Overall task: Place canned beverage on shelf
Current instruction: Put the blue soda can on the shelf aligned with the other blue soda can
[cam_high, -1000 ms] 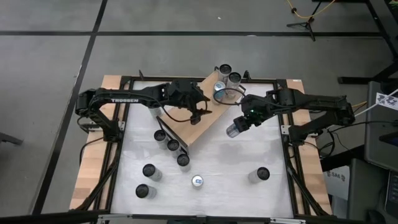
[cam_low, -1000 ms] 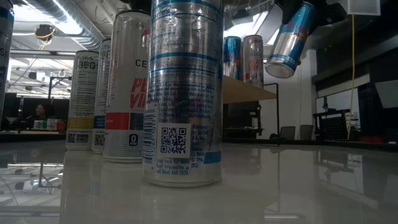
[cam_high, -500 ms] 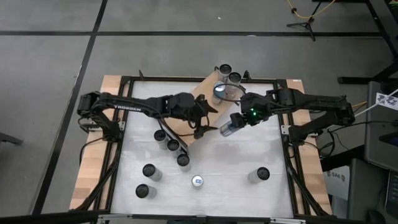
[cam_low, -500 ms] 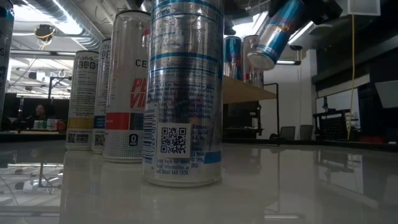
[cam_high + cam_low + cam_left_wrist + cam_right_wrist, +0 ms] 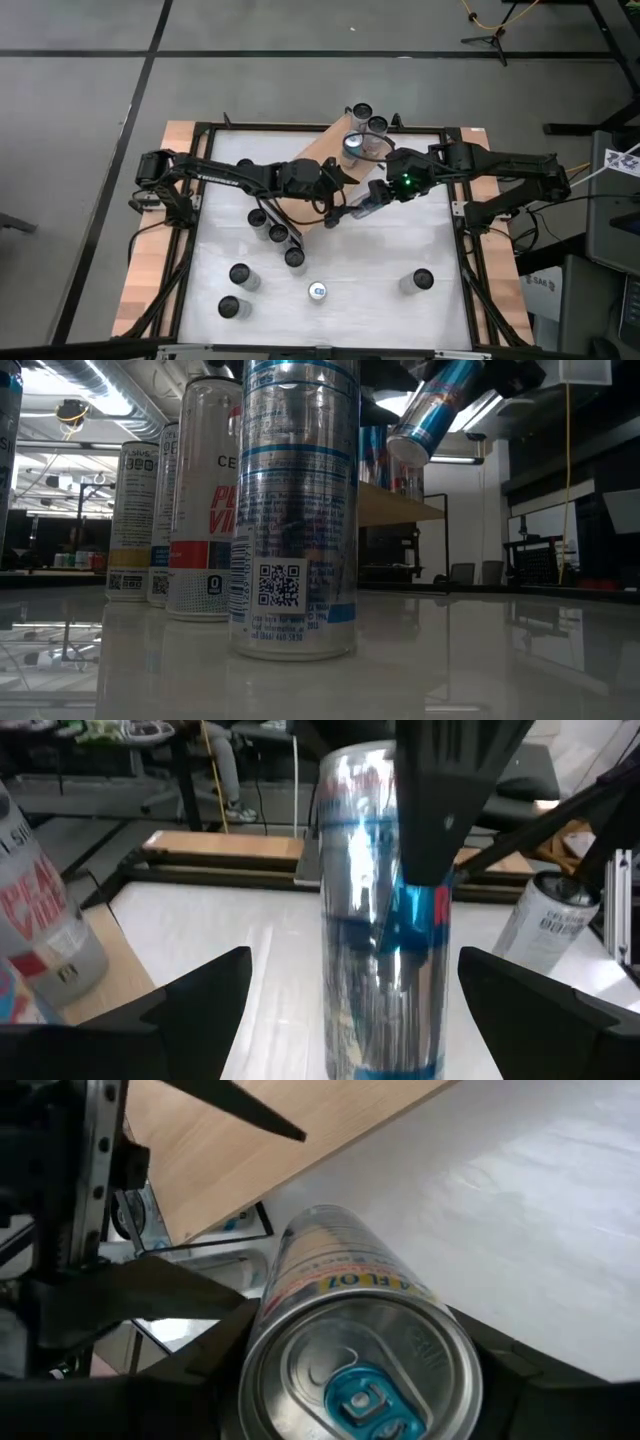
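Now the right gripper (image 5: 375,197) grips a slim silver and blue can (image 5: 364,206), tilted in the air beside the wooden shelf (image 5: 318,160). Left gripper (image 5: 335,200) stands open around it.

White tabletop (image 5: 400,240) in a black frame, light wood strips along both side edges. Shelf (image 5: 310,165) — light-brown board — lies diagonally across the far centre, with three cans (image 5: 364,128) grouped at its far end. On the table itself: a row of three cans (image 5: 276,233) just beside the board's near edge, two cans (image 5: 235,290) toward the near left, one blue-topped can (image 5: 318,291) near centre, one can (image 5: 422,279) alone at the near right.
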`<state>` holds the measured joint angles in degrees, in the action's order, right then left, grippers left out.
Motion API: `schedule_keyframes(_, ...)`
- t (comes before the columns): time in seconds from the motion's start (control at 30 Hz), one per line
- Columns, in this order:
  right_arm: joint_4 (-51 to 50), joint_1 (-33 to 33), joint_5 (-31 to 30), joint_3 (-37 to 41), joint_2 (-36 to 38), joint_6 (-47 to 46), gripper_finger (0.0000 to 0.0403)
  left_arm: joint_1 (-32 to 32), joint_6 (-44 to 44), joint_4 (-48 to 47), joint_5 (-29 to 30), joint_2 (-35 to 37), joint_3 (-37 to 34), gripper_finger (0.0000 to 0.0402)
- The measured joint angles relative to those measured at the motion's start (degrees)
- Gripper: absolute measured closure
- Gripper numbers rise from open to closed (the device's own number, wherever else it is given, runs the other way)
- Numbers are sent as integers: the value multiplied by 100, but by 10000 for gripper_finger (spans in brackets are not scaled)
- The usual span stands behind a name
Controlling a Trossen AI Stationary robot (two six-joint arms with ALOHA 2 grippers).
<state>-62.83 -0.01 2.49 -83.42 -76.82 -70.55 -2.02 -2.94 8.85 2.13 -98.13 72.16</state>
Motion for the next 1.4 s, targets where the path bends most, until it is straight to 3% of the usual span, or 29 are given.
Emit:
schedule_keyframes(0.73,960,0,14,0,0,-99,168,184,-9,236,33,-31,2,52)
schedule_keyframes(1.4,931,0,12,0,0,-91,168,179,-9,235,35,-30,1,64)
